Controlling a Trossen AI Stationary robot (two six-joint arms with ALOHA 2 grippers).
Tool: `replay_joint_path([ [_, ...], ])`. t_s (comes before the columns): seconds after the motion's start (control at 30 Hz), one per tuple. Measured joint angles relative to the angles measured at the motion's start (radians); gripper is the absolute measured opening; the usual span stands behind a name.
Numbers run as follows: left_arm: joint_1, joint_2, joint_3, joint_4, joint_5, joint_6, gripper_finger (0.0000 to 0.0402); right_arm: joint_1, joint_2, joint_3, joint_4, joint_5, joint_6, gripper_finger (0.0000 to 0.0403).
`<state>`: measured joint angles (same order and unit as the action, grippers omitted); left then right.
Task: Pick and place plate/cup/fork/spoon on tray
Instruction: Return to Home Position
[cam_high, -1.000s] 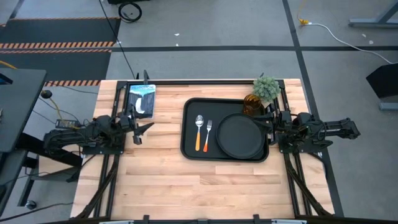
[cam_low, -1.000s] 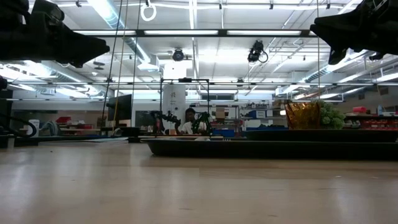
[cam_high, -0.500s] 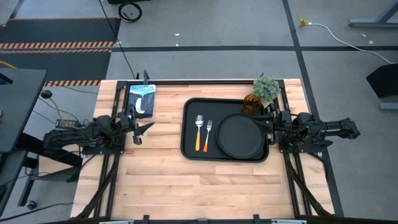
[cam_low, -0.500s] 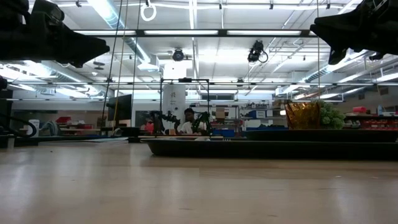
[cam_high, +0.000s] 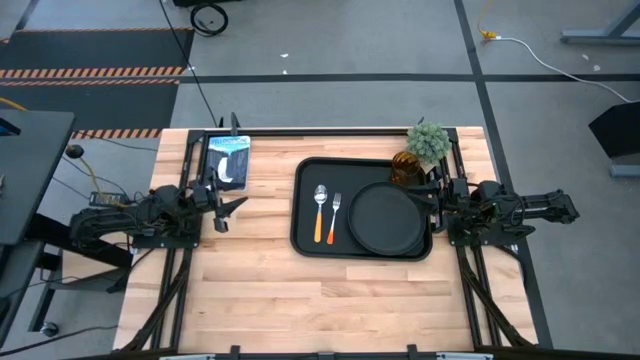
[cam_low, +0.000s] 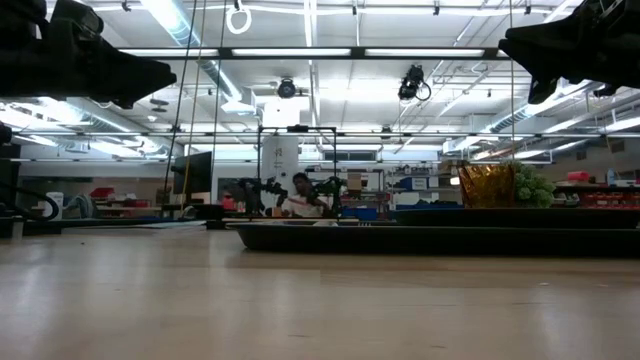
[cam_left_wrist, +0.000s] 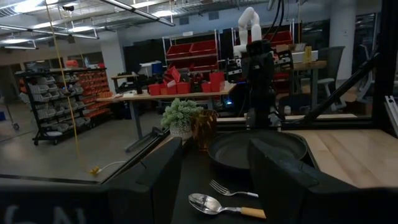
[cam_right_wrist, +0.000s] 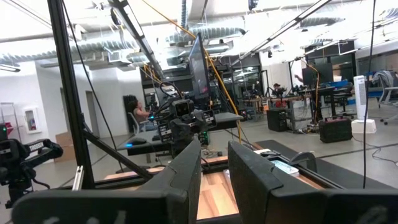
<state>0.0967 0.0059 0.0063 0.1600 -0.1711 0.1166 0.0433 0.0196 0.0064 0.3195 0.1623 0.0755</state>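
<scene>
The black rectangular tray (cam_high: 305, 170) lies on the table's right half. On it lie the round black plate (cam_high: 385, 218), the spoon (cam_high: 320, 212) and the fork (cam_high: 335, 216), both with orange handles. The amber cup (cam_high: 403, 166) stands on the tray's far right corner. The cup, plate, fork and spoon also show in the left wrist view (cam_left_wrist: 204, 129). My left gripper (cam_high: 228, 205) is open and empty, above the table left of the tray. My right gripper (cam_high: 436, 196) is nearly closed and empty, at the tray's right edge.
A small green plant (cam_high: 428, 142) stands beside the cup at the far right. A blue-and-white packet (cam_high: 228, 160) lies at the table's far left. Bare wood (cam_high: 320, 300) stretches along the near side. A person sits in the room beyond the table (cam_low: 300, 195).
</scene>
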Motion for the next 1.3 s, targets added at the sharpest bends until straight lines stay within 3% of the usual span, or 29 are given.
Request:
replay_joint_path([
  [0.17, 0.0, 0.0, 0.0, 0.0, 0.0, 0.0, 0.0192, 0.0, 0.0, 0.0, -0.019, 0.0, 0.0, 0.0088],
  [0.6, 0.0, 0.0, 0.0, 0.0, 0.0, 0.0, 0.0192, 0.0, 0.0, 0.0, -0.276, 0.0, 0.0, 0.0088],
  [1.3, 0.0, 0.0, 0.0, 0.0, 0.0, 0.0, 0.0192, 0.0, 0.0, 0.0, -0.276, 0.0, 0.0, 0.0088],
])
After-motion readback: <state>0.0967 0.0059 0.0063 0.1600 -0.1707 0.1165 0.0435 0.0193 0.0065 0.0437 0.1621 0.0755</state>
